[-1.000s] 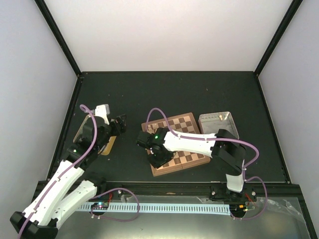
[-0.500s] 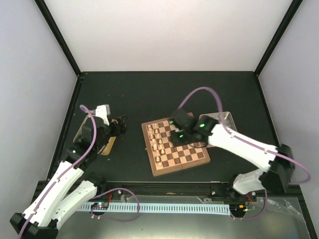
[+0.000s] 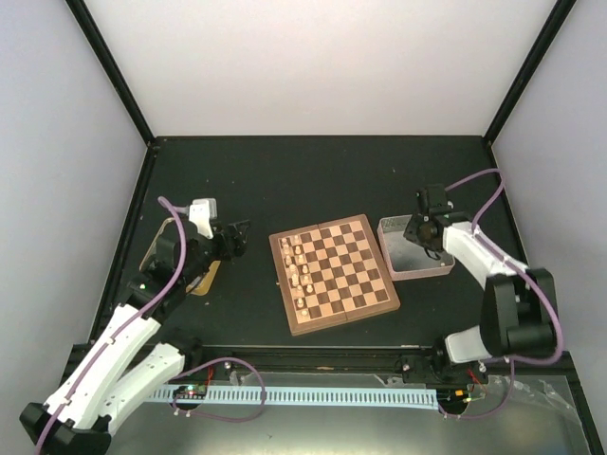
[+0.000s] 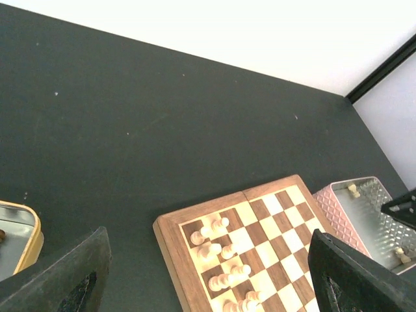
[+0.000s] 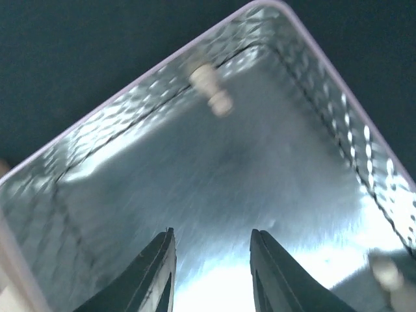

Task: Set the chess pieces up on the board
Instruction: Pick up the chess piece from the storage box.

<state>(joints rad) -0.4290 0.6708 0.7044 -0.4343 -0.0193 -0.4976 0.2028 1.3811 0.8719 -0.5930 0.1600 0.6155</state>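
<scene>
The board (image 3: 341,280) lies mid-table, and pale chess pieces (image 3: 297,270) stand along its left two files. The left wrist view shows the board (image 4: 273,227) and those pieces (image 4: 224,250), all of them upright. My left gripper (image 3: 239,232) hovers left of the board, open and empty (image 4: 208,260). My right gripper (image 3: 418,231) hangs over the silver tray (image 3: 403,261). It is open (image 5: 212,234) with nothing between its fingers. One pale piece (image 5: 210,90) lies at the tray's far wall, and another (image 5: 389,273) is blurred at the lower right.
A gold tin (image 3: 180,258) sits under the left arm, and its corner shows in the left wrist view (image 4: 19,237). The tray (image 4: 361,214) stands close to the board's right edge. Black frame posts and pale walls bound the dark table.
My right arm has swung from the board's left files across to the tray on the right. The pale pieces it covered now show. The left arm has barely moved.
</scene>
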